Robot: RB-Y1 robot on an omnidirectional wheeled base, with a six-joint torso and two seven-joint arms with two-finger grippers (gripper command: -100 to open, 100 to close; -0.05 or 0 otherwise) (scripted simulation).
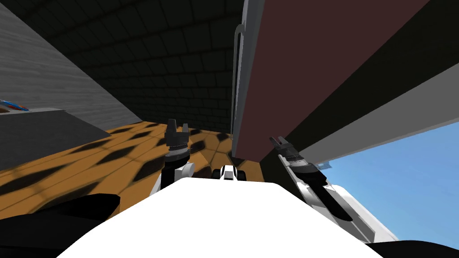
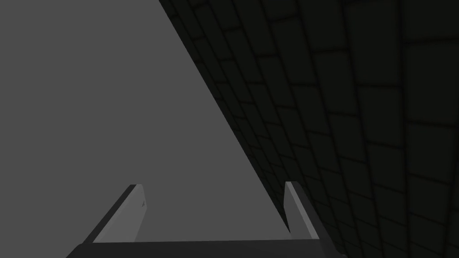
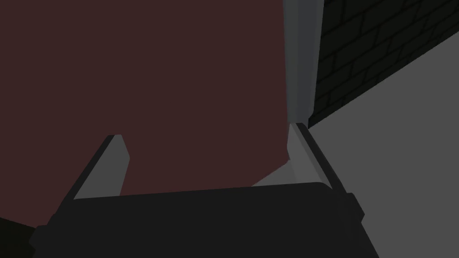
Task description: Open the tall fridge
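Observation:
The tall fridge rises just ahead and to the right, showing a broad dark maroon side [image 1: 313, 67] and a light grey front edge [image 1: 245, 45]. A thin grey handle [image 1: 236, 67] runs up that edge. My right gripper [image 1: 279, 141] is open, low down and close to the maroon side. In the right wrist view its fingers [image 3: 206, 132] stand wide apart before the maroon panel [image 3: 179, 80], and one fingertip lies near the grey edge [image 3: 300, 67]. Nothing is between them. My left gripper [image 1: 177, 130] is held up left of the fridge, open and empty [image 2: 213, 184].
A grey counter [image 1: 45, 130] stands at the left with a small blue and red object [image 1: 13, 106] on top. Orange floor with dark patches [image 1: 112, 156] stretches to a dark brick wall [image 1: 170, 67]. A blue area [image 1: 403, 179] lies at the right.

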